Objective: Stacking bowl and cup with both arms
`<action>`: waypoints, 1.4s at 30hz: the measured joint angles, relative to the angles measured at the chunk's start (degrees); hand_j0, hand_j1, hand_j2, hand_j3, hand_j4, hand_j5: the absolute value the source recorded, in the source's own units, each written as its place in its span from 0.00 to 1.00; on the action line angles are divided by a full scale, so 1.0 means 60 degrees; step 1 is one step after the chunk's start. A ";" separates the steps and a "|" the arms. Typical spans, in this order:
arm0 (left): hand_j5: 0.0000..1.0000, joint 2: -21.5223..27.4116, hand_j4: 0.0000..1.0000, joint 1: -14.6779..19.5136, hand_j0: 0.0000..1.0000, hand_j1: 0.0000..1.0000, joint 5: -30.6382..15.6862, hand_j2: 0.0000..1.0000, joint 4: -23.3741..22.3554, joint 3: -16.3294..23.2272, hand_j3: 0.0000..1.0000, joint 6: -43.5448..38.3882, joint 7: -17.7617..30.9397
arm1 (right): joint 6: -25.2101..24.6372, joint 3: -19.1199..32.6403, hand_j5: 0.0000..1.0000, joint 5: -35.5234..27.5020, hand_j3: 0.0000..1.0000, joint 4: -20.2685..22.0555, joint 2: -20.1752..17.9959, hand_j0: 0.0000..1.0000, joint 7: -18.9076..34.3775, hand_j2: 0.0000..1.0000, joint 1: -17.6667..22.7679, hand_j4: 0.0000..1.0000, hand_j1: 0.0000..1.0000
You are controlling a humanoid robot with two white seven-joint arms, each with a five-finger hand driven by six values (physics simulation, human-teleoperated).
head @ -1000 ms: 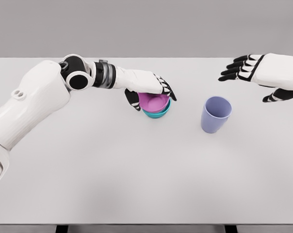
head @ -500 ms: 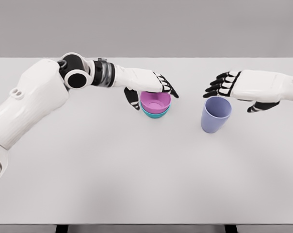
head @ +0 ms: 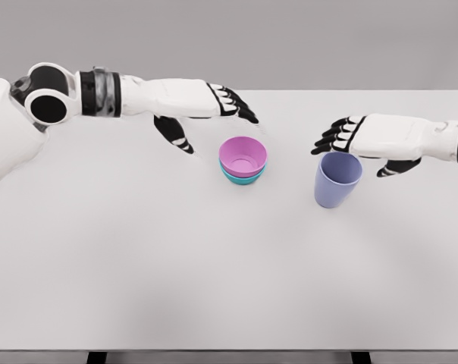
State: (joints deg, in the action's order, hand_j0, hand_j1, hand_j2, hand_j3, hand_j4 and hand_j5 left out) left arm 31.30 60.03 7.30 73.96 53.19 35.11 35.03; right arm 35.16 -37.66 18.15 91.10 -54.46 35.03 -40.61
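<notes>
Pink bowl [head: 243, 155] nested in teal bowl [head: 243, 178], unmarked lavender cup [head: 337, 179] near

Pink bowl [head: 243, 155] nested in teal bowl [head: 243, 177] mid-table [head: 214, 288], left hand [head: 206, 110] open above-left of them, right hand [head: 362, 140] spread over lavender cup [head: 337, 180] toward the right edge

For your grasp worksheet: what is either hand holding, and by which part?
Nothing. The left hand is open, clear of the bowls; the right hand hovers open over the cup.
</notes>
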 measured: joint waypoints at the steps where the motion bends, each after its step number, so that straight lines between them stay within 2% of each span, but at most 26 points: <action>1: 1.00 0.0311 1.00 0.0000 1.00 1.00 -0.0291 1.00 0.0127 -0.0098 1.00 0.0002 0.0000 | 0.0000 -0.0022 1.00 0.0048 1.00 -0.0042 0.0037 1.00 0.0000 1.00 0.0000 1.00 1.00; 3: 1.00 0.0966 1.00 -0.0015 1.00 1.00 -0.1021 1.00 0.0395 -0.0212 1.00 0.0005 0.0000 | -0.0002 -0.0079 1.00 0.0105 1.00 -0.0159 0.0086 1.00 0.0000 1.00 -0.0029 1.00 1.00; 6: 1.00 0.1877 1.00 -0.0395 1.00 1.00 -0.2351 1.00 0.0803 -0.0276 1.00 0.0011 0.0001 | -0.0001 -0.0243 1.00 0.0281 1.00 -0.0333 0.0159 1.00 0.0000 1.00 -0.0102 1.00 1.00; 12: 1.00 0.3341 1.00 -0.1992 1.00 1.00 -0.4678 1.00 0.1676 -0.0340 1.00 0.0018 0.0001 | 0.0000 -0.0386 1.00 0.0467 1.00 -0.0534 0.0419 1.00 0.0000 1.00 -0.0117 1.00 1.00; 17: 1.00 0.3884 1.00 -0.3702 1.00 1.00 -0.5320 1.00 0.2004 -0.0590 1.00 0.0004 -0.0003 | 0.0000 -0.0533 1.00 0.0585 1.00 -0.0593 0.0526 1.00 0.0000 1.00 -0.0132 1.00 1.00; 20: 1.00 0.4005 1.00 -0.5616 1.00 1.00 -0.5376 1.00 0.2000 -0.1608 1.00 0.0022 0.0000 | 0.0000 -0.0600 1.00 0.0667 1.00 -0.0781 0.0691 1.00 0.0000 1.00 -0.0205 1.00 1.00; 22: 1.00 0.4034 1.00 -0.6228 1.00 1.00 -0.5434 1.00 0.1859 -0.2463 1.00 0.0013 -0.0002 | 0.0001 -0.0621 1.00 0.0693 1.00 -0.0847 0.0751 1.00 0.0001 1.00 -0.0220 1.00 1.00; 24: 1.00 0.4041 1.00 -0.6328 1.00 1.00 -0.5537 1.00 0.1610 -0.3067 1.00 0.0009 -0.0001 | -0.0002 -0.0636 1.00 0.0725 1.00 -0.0908 0.0805 1.00 0.0000 1.00 -0.0220 1.00 1.00; 27: 1.00 0.4027 1.00 -0.6328 1.00 1.00 -0.5693 1.00 0.1280 -0.3502 1.00 0.0001 -0.0003 | -0.0002 -0.0755 1.00 0.0817 1.00 -0.1093 0.0866 1.00 0.0000 1.00 -0.0220 1.00 1.00; 38: 1.00 0.3986 1.00 -0.6474 1.00 1.00 -0.6310 1.00 0.0951 -0.3887 1.00 0.0004 -0.0002 | -0.0090 -0.0966 0.99 0.0822 0.99 -0.1380 0.1049 0.99 -0.0061 0.99 -0.0220 0.99 0.99; 39: 1.00 0.3987 1.00 -0.6533 1.00 1.00 -0.6332 1.00 0.0945 -0.3952 1.00 0.0005 -0.0002 | -0.0086 -0.0976 0.88 0.0837 0.88 -0.1381 0.1060 0.88 -0.0060 0.88 -0.0234 0.88 0.88; 40: 1.00 0.3986 1.00 -0.6577 1.00 1.00 -0.6350 1.00 0.0939 -0.4026 1.00 0.0004 -0.0002 | -0.0088 -0.0981 0.84 0.0837 0.84 -0.1381 0.1068 0.84 -0.0063 0.84 -0.0234 0.84 0.84; 41: 1.00 0.3986 1.00 -0.6577 1.00 1.00 -0.6364 1.00 0.0935 -0.4083 1.00 0.0003 -0.0002 | -0.0082 -0.0984 0.73 0.0850 0.73 -0.1382 0.1073 0.73 -0.0062 0.73 -0.0249 0.73 0.73; 42: 1.00 0.3983 1.00 -0.6577 1.00 1.00 -0.6371 1.00 0.0933 -0.4142 1.00 0.0004 -0.0002 | -0.0074 -0.0990 0.66 0.0866 0.66 -0.1383 0.1077 0.66 -0.0062 0.66 -0.0278 0.66 0.66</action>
State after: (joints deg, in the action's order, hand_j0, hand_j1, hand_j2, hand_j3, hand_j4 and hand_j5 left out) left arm 55.20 20.57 -30.93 79.56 28.34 35.13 35.02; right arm 34.71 -43.60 23.34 82.81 -47.99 34.65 -42.27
